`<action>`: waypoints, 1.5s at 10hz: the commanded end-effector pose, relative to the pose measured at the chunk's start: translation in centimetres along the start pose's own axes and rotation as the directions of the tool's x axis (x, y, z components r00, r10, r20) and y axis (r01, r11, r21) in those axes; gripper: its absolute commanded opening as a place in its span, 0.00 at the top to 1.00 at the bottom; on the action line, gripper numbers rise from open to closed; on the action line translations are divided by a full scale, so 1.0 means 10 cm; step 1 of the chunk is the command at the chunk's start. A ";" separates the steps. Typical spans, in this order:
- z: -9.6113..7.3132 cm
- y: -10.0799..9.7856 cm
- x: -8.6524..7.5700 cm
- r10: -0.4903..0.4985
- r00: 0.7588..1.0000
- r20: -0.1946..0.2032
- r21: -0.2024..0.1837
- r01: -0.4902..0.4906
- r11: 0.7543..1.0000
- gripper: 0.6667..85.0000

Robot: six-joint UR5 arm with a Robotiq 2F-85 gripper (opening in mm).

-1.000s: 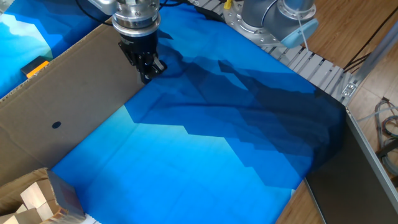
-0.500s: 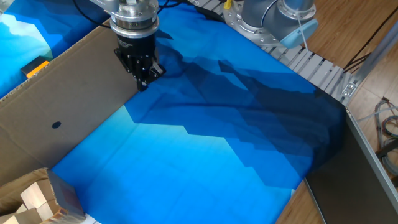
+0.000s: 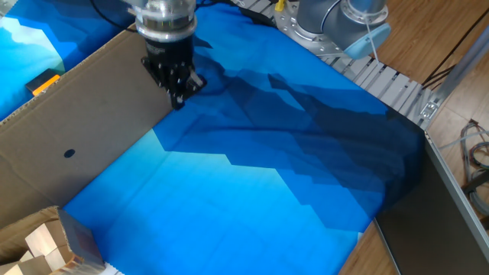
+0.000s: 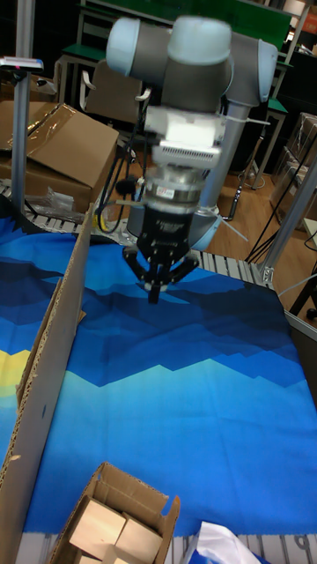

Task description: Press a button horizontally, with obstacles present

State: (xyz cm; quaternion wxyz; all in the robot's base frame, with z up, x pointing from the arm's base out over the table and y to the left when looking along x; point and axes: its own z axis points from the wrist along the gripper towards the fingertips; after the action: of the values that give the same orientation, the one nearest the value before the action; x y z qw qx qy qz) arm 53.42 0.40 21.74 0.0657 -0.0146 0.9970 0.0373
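Blue cloth point(image 3: 252, 191) lies open beside cardboard sheet point(image 3: 84, 130); end effector point(image 3: 177, 95) state unclear.

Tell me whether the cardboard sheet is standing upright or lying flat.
Upright. The cardboard sheet stands on its long edge on the blue cloth like a wall; the tall view shows its thin top edge.

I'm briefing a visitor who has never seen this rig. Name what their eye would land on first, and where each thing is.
First the bright blue patterned cloth covering the table, then the gripper hanging low over its far left part. Right beside the gripper stands the cardboard sheet, upright like a wall along the left side, and behind it the small orange-yellow button peeks out.
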 end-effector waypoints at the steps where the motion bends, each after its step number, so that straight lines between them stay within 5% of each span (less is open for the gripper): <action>1: -0.56 0.21 0.17 0.038 0.997 -0.061 0.009 -0.038 0.999 1.00; 5: -0.92 0.39 0.39 0.050 0.990 -0.134 0.062 -0.042 0.997 1.00; 8: -0.94 0.50 0.34 0.062 0.991 -0.115 0.054 -0.056 0.997 1.00; 13: -0.96 0.41 0.34 0.047 0.993 -0.109 0.074 -0.039 0.997 1.00; 15: -0.95 0.49 0.34 0.063 0.992 -0.109 0.047 -0.058 0.997 1.00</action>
State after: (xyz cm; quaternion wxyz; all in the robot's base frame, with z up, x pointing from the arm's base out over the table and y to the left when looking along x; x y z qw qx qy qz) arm 48.70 3.74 30.82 0.0083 0.0112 0.9999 0.0026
